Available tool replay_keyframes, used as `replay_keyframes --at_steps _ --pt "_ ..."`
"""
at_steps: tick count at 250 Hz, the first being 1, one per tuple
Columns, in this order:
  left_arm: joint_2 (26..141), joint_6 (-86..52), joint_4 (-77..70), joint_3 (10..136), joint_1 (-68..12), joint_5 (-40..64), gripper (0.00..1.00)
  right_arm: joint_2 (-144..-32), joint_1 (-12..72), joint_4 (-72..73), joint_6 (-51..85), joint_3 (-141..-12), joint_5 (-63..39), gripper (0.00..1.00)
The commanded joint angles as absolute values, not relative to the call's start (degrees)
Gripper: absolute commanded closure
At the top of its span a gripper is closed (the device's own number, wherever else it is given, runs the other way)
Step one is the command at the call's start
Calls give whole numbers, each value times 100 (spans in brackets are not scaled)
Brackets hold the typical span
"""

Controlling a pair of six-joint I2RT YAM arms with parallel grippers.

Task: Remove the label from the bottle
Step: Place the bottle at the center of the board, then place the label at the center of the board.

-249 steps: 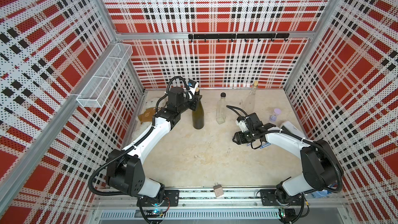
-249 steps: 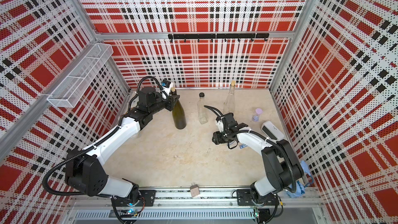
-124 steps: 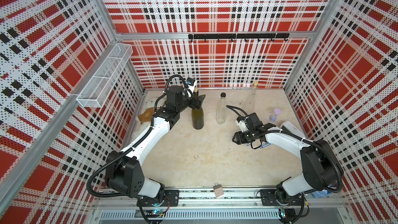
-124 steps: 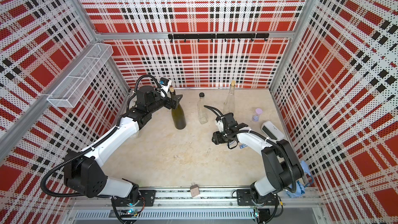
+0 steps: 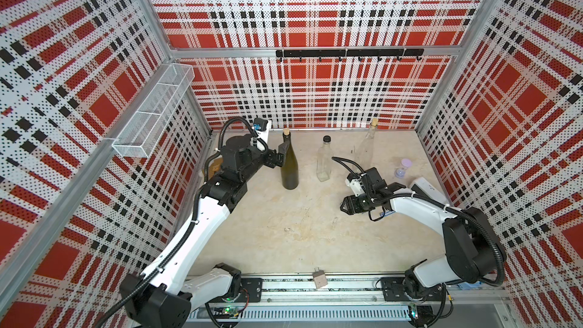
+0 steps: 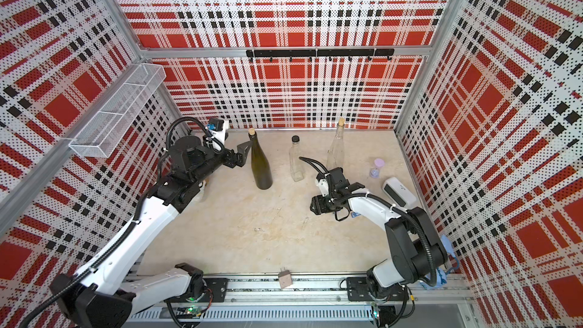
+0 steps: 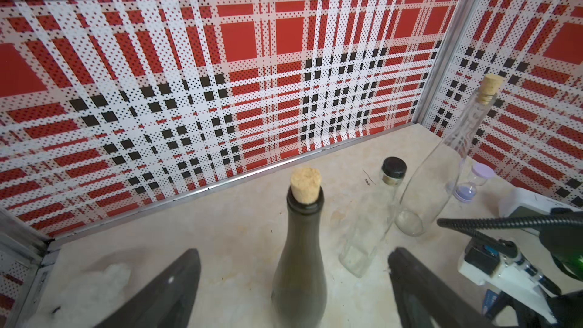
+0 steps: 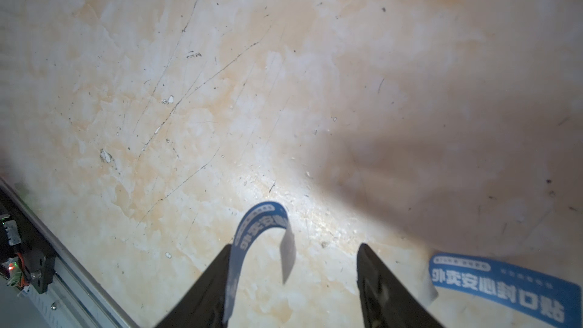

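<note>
Corked bottle [image 7: 299, 263] inside the wide spread of the left gripper [image 7: 295, 254]; label [image 8: 258, 231] stuck to the slack right gripper [image 8: 295, 245].

Only in the right wrist view: blue label with white print, curled over, clinging to the inner face of one finger [image 8: 205, 288], jaws apart with bare table [image 8: 220, 89] showing between them; second blue sticker [image 8: 504, 282] flat on the table just beside. In both top views, merely a blue scrap [image 5: 386, 213] under that wrist. Only in the left wrist view: clear gap on each side between the bottle's shoulder and the wide-open jaws, nothing gripped. Dark green, upright toward the back left of the table, plain glass where visible, a clear bottle [image 5: 324, 162] next along toward the right arm.
</note>
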State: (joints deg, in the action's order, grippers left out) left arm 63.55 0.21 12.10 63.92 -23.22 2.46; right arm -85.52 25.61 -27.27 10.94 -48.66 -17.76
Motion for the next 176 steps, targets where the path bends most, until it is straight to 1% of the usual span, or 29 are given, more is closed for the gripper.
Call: replay_keyframes --at_steps 1,54,81,108,125,141,151,176 --pt "6030 -237 1718 6041 -2711 -219 5 -8604 2537 -2968 908 -5050 -1911 33" --pt "5889 -657 1772 5589 -3325 -407 4 -8675 2575 -2883 940 -4982 -2003 34" --pt "6029 -979 1710 5366 -3640 -435 8 -8679 2660 -2850 892 -4951 -2004 34" --pt "6166 -1363 1510 5092 -3848 -490 17 -8659 2746 -2794 806 -4915 -2016 33" --pt "6243 -1590 1314 4908 -3849 -382 31 -8600 2795 -2743 716 -4870 -2065 33" --pt "6344 -1699 1125 4771 -3836 -235 39 -8481 2829 -2631 589 -4787 -2253 33" --pt "6450 -1777 1064 4736 -3840 -165 41 -8398 2839 -2586 486 -4740 -2423 33" --pt "6764 -1835 889 4683 -3749 328 41 -8176 2848 -2688 147 -4695 -2784 33"
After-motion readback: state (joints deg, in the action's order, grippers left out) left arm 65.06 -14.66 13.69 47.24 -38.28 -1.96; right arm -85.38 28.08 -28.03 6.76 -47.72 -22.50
